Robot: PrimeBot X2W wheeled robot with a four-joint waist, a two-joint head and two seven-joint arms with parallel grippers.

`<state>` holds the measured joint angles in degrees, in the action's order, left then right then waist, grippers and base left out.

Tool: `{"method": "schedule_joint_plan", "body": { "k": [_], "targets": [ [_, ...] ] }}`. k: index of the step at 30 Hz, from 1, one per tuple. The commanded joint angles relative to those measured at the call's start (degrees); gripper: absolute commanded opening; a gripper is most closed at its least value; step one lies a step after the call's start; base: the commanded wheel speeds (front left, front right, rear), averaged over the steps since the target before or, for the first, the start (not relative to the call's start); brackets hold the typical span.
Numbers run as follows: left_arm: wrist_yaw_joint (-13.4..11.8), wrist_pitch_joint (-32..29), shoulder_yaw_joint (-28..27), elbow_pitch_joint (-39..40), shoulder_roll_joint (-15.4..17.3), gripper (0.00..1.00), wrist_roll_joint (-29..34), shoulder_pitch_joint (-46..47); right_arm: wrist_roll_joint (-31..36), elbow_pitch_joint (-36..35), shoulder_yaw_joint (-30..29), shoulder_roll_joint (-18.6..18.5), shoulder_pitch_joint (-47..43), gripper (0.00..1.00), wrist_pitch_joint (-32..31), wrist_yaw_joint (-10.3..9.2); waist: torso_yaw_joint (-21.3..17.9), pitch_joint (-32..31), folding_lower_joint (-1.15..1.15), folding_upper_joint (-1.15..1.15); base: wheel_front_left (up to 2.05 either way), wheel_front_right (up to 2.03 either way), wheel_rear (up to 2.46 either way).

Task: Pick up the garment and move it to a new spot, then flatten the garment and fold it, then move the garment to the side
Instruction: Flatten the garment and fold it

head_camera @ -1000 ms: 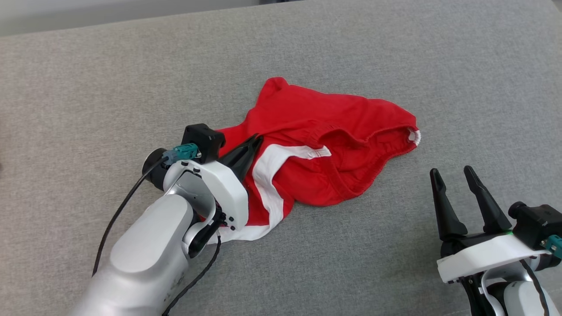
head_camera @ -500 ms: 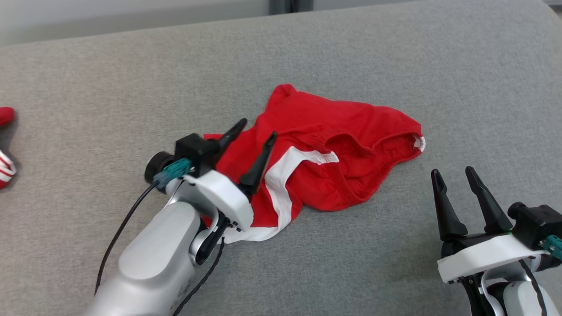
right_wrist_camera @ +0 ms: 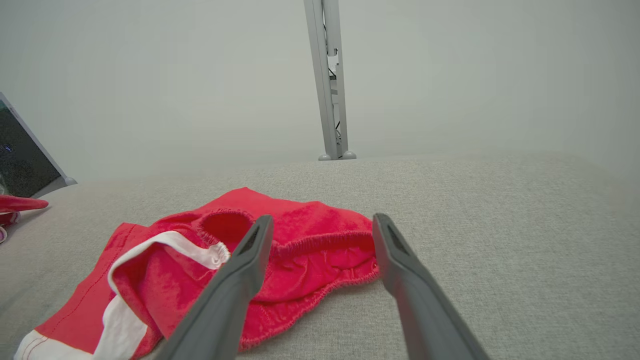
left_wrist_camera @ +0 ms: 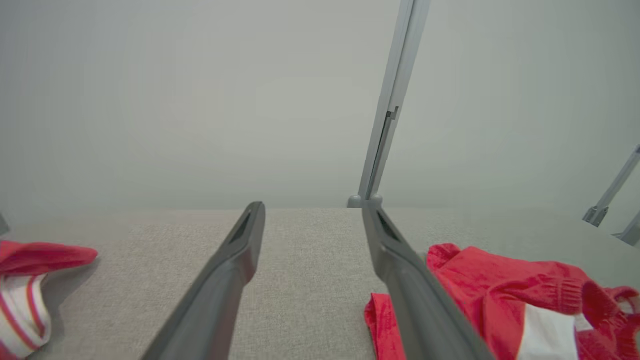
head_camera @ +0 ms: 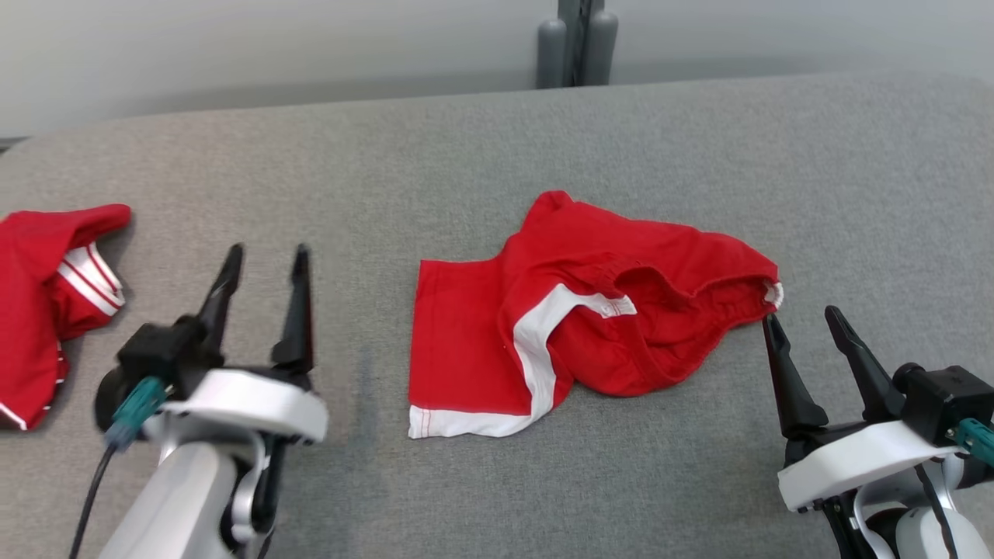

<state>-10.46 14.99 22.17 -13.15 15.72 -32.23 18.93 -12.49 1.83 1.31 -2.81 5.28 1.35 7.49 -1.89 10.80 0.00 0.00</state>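
1. The red shorts [head_camera: 590, 310] lie on the grey fabric surface [head_camera: 388, 155], a little right of its middle and held by neither gripper.
2. One leg is spread flat toward the left, with a white hem band along its near edge and a white stripe running up its side.
3. The rest is bunched up on the right. The elastic waistband forms an open loop there, with a scrap of white showing at its far right end.
4. The left gripper [head_camera: 267, 252] is well to the left of the shorts, over bare fabric. Its two dark fingers are spread wide with nothing between them (it looks somewhat blurred in the head view).
5. In the left wrist view the shorts sit beside the right-hand finger and partly behind it.
6. The right gripper [head_camera: 801, 317] is at the near right, its fingers parted and empty.
7. Its left fingertip is just beside the right end of the waistband; whether it touches the cloth cannot be told.
8. In the right wrist view the two fingers frame the gathered waistband.
9. A second red garment [head_camera: 46, 295] with thin white stripes lies crumpled at the far left, well apart from the shorts.
10. A grey post [head_camera: 576, 39] stands beyond the far edge of the surface, against a pale wall [head_camera: 233, 46].
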Motion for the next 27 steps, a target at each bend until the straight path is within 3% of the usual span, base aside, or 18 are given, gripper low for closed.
{"method": "schedule_joint_plan", "body": {
  "k": [1,7,11,27],
  "targets": [
    [-0.9,0.2,-1.5,1.1,0.9,1.00,0.6,-2.1,0.6,-0.4,-0.3,-0.2,-0.7,1.00,-0.3,0.01,1.0,-1.3,0.00,0.00,0.00,0.00,0.00],
    [-2.2,0.2,-5.7,4.9,3.1,1.00,1.7,-9.9,1.0,0.0,-0.5,-0.4,-1.8,1.00,-1.1,0.01,1.8,-3.8,0.00,0.00,0.00,0.00,0.00],
    [-2.3,0.2,-5.6,6.9,4.5,1.00,2.5,-14.0,1.4,0.0,-0.6,-0.7,-2.9,1.00,-1.4,0.01,2.0,-5.6,0.00,0.00,0.00,0.00,0.00],
    [-6.9,-2.7,-5.5,15.2,7.3,1.00,2.6,-27.4,1.1,-1.1,0.0,-1.6,-7.5,1.00,-3.2,0.01,0.4,-10.8,0.00,0.00,0.00,0.00,0.00]
  ]
}}
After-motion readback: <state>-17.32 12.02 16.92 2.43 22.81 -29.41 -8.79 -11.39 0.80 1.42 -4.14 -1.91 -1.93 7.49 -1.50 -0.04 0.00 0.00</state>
